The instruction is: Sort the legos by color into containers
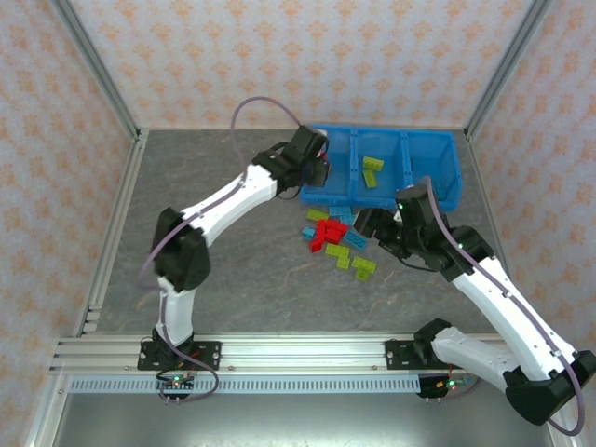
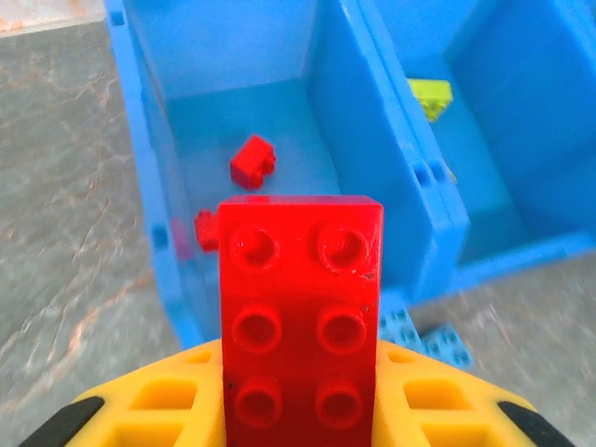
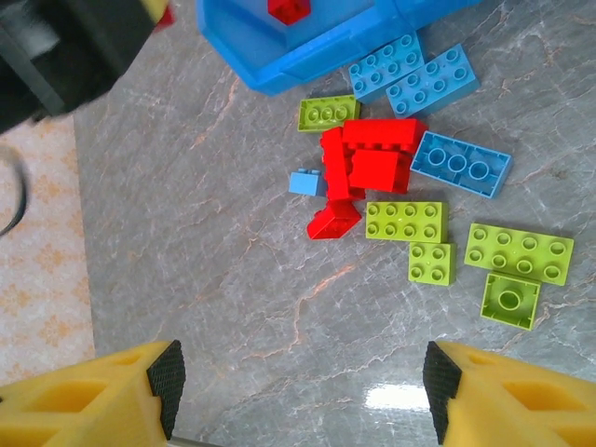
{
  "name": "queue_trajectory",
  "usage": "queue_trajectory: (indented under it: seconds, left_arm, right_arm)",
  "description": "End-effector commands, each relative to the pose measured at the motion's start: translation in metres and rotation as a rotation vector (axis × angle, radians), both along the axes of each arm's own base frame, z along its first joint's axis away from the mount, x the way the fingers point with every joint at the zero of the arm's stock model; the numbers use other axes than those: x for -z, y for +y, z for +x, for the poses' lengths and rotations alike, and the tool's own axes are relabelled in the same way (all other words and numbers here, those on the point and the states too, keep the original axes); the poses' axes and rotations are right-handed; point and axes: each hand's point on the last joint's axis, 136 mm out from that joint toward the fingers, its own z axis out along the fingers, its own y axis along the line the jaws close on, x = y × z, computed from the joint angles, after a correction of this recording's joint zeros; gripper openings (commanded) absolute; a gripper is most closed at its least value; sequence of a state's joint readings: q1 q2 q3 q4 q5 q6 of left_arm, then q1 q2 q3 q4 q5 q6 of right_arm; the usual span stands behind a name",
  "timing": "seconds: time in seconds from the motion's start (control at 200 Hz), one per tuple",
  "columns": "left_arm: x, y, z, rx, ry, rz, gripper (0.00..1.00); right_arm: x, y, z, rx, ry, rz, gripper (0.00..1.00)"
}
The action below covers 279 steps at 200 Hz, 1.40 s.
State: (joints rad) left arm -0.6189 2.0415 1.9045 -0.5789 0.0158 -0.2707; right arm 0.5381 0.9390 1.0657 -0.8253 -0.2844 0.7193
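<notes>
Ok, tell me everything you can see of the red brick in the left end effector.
The red brick is glossy plastic, two studs wide with three rows showing, studs toward the wrist camera. The left end effector is shut on its near end between yellow fingers. It hangs above the left compartment of the blue bin, where smaller red bricks lie, touching nothing else.

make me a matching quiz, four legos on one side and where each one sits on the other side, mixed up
Things:
1. long red brick
2. small red brick
3. small blue brick
4. green bricks in the bin

Places:
a. on the table, beside the red heap
b. middle compartment
c. held in the left jaws
d. floor of the left compartment

Pairs: 1-c, 2-d, 3-a, 4-b
</notes>
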Motion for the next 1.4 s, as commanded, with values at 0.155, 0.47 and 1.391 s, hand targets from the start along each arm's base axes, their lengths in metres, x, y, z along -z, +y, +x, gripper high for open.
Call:
queue_trajectory:
  seconds: [0.155,0.47,1.391]
  left_arm:
    - [0.014,-0.004,0.053,-0.006,-0.002,0.094,0.38]
    - [-0.059,0.0,0.025,0.024,-0.067,0.0,0.54]
    - [-0.026,0.074,-0.3,1.0,-0.175,0.177,0.93]
  right_arm:
    - [0.008,-0.015,-0.005,0.06,0.016,-0.045,0.72]
    - [0.037,-0.035,-0.005,0.115,0.051,-0.167,0.78]
    - [0.215,-0.019,0.002,0.12,0.404,-0.438,0.68]
